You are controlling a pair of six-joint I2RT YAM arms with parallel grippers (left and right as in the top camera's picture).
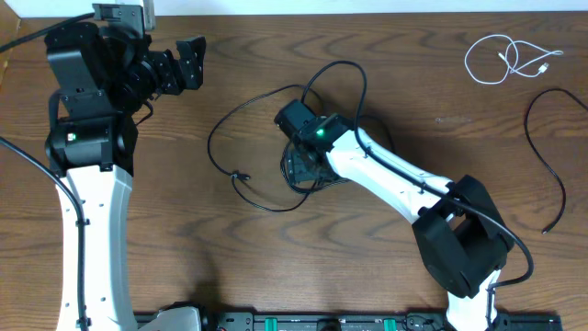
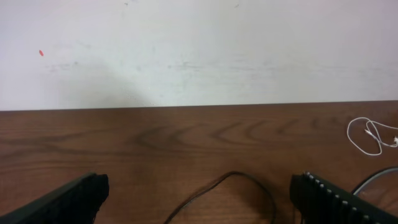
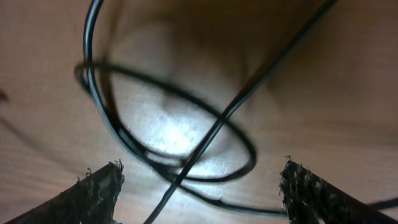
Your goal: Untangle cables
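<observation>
Overhead: I see the black cable (image 1: 211, 142) lying in loose, overlapping loops at the middle of the table (image 1: 230, 267), one small plug end resting inside the left-hand loop. The right pincer (image 1: 305, 173) points down over the crossing loops; its fingers are mostly hidden beneath the wrist here. The left pincer (image 1: 186, 66) sits at the far left, well apart from both cables, fingers spread. The white cable (image 1: 503, 59) lies coiled near the far right corner, well apart from the black one. Left wrist: the left pincer (image 2: 199, 205) is wide apart and holds nothing; a bend of the black cable (image 2: 249, 177) shows between its fingers, farther off on the table (image 2: 124, 137), and the white cable (image 2: 367, 134) lies at the right before the pale wall (image 2: 186, 50). Right wrist: the right pincer (image 3: 199, 199) stands apart, clamped on nothing, just above blurred, crossing loops of the black cable (image 3: 217, 121) on the table (image 3: 348, 93).
</observation>
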